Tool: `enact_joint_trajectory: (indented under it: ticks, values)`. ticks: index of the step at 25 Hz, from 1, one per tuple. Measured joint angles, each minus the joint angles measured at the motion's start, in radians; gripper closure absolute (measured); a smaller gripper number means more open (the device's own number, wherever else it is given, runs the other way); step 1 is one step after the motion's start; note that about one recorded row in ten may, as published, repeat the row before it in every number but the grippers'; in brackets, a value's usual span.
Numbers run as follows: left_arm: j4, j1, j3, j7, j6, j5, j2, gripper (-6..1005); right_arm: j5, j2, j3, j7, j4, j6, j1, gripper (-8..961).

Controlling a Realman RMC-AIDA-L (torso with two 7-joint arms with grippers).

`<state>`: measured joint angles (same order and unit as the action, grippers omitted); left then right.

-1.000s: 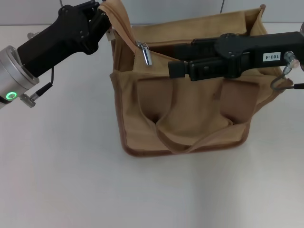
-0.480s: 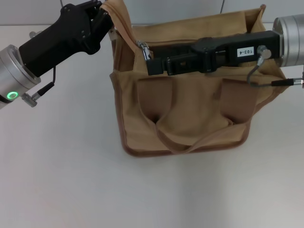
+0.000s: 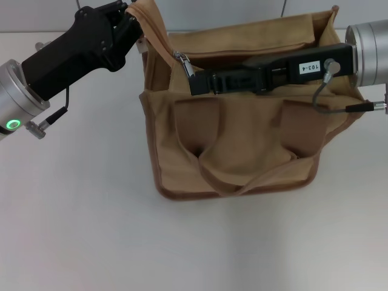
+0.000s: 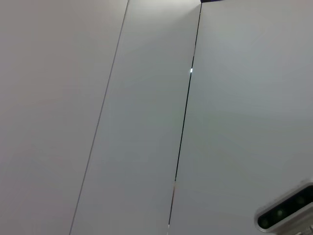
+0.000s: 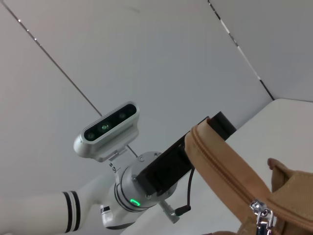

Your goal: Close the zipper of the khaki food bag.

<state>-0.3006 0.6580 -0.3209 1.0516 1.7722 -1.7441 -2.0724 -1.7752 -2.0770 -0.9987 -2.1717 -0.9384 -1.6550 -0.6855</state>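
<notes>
Bag: khaki food bag (image 3: 242,145) sits at the table's (image 3: 79,230) far edge, mouth open.
Left hand (image 3: 134,25): I pinch the bag's corner.
Right hand (image 3: 195,82): beside the zipper (image 3: 183,65) slider; finger state unclear.
Next: I grip the pull, draw it across.

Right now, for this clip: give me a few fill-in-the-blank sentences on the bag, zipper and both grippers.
1. The left gripper holds up the ____ end of the zipper.
2. The right gripper reaches across the bag to the silver ____.
3. The bag's top is ____, not zipped.
4. The bag's strap hangs down its ____ side.

Missing words: left; slider; open; front
</notes>
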Motion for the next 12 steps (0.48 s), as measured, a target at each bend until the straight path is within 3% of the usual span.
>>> enact_joint_trajectory:
  ticks: [12]
  values:
    - [0.002,0.0,0.0,0.001,0.013,0.0,0.0,972,-0.004,0.0,-0.01,-0.005,-0.004,0.055,-0.008,510]
